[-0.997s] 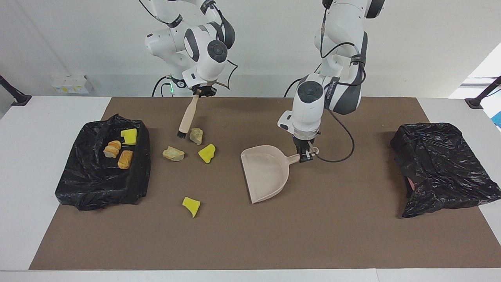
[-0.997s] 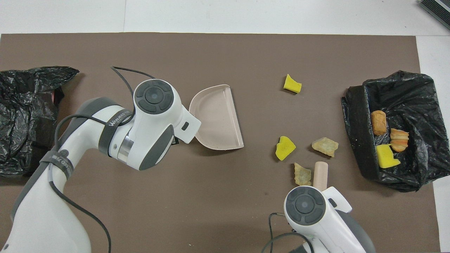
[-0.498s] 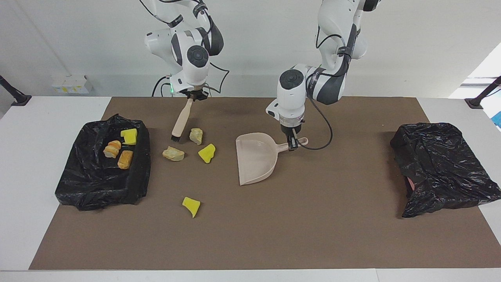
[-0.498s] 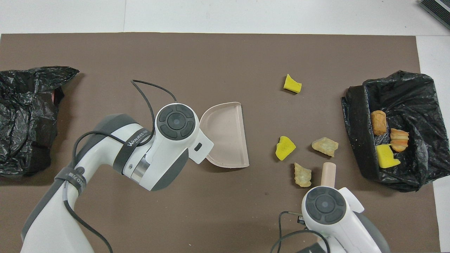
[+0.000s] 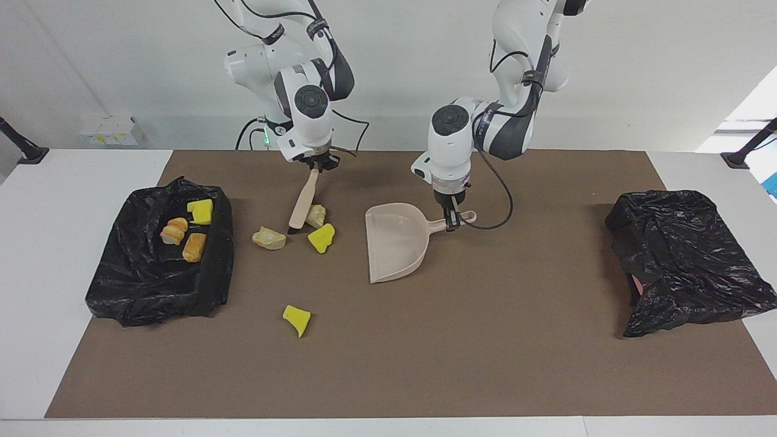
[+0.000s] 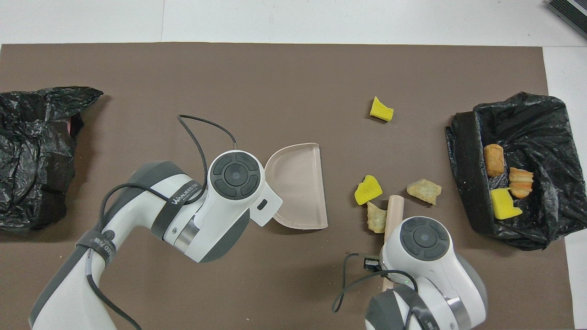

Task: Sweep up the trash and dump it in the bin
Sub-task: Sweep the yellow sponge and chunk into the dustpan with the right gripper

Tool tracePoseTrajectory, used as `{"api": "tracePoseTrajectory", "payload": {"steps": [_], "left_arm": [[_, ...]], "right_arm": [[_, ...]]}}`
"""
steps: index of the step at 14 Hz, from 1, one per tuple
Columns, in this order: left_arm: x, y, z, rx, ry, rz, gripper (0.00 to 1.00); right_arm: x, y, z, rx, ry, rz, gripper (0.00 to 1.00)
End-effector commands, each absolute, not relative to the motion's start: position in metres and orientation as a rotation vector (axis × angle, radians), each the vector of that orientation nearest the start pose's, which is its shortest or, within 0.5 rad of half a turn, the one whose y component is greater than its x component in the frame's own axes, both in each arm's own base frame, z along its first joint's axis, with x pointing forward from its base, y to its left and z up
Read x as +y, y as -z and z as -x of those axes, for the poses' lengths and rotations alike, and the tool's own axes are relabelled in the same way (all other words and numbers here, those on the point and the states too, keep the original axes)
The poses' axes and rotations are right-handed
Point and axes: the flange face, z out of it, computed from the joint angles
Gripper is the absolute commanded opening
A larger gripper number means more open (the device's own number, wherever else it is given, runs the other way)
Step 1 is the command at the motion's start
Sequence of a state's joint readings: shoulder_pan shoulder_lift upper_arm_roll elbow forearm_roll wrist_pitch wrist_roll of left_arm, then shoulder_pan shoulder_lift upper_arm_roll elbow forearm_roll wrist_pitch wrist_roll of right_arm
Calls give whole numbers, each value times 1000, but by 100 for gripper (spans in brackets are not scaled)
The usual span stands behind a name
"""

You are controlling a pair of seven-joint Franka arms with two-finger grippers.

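Four lumps of trash lie loose on the bench; three more already sit in the bin (image 5: 121,273), the black-lined box at the right arm's end. Taking the dustpan (image 5: 394,243) as landmark: a yellow sponge chunk (image 5: 320,237) lies just beside its open mouth toward the bin, a beige stone-like piece (image 5: 315,215) next to that chunk and slightly nearer to the robots, a second beige piece (image 5: 269,238) farther toward the bin, and a lone yellow chunk (image 5: 297,319) farther from the robots than the pan. In the bin show one yellow chunk (image 5: 201,212) and two orange-brown rolls (image 5: 185,238).

My left fingers (image 5: 451,221) pinch the dustpan handle, the pan's mouth facing the loose lumps. My right fingers (image 5: 318,164) clamp the top of the brush (image 5: 303,205), whose black bristles stand on the bench against the nearer stone-like piece. A second black bag (image 5: 686,267) lies at the left arm's end, unused.

Handling, as judged: the sponge looks light and soft and may roll or bounce from the bristles; the stone-like pieces look stiffer and should slide. None need be gripped directly; each is best pushed low on the face toward the bin, into the pan. The pan lip looks to lie flat on the bench, which it must, lest lumps slip under.
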State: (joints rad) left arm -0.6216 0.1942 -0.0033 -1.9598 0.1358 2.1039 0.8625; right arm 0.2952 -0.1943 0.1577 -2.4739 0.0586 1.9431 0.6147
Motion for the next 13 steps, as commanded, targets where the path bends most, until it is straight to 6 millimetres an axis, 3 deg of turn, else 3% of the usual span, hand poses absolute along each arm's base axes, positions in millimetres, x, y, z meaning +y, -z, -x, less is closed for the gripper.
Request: {"api": "tracePoseTrajectory", "payload": {"steps": [1, 4, 6, 8, 10, 13], "left_arm": [[-336, -374, -474, 2141, -48, 2124, 0], [-336, -375, -473, 2140, -37, 2125, 0], [-337, -373, -475, 2138, -11, 2127, 0], [-338, -368, -475, 2110, 4, 2156, 0], [-340, -367, -473, 2104, 14, 2162, 0], [-343, -369, -470, 2096, 21, 2172, 0]], "right_arm": [[188, -342, -397, 139, -458, 3183, 0], [191, -333, -400, 12, -446, 3168, 0], [200, -335, -392, -53, -479, 3137, 0], [228, -338, -375, -113, -509, 3100, 0], [244, -342, -365, -153, -512, 3084, 0], [271, -355, -359, -225, -519, 3057, 0]]}}
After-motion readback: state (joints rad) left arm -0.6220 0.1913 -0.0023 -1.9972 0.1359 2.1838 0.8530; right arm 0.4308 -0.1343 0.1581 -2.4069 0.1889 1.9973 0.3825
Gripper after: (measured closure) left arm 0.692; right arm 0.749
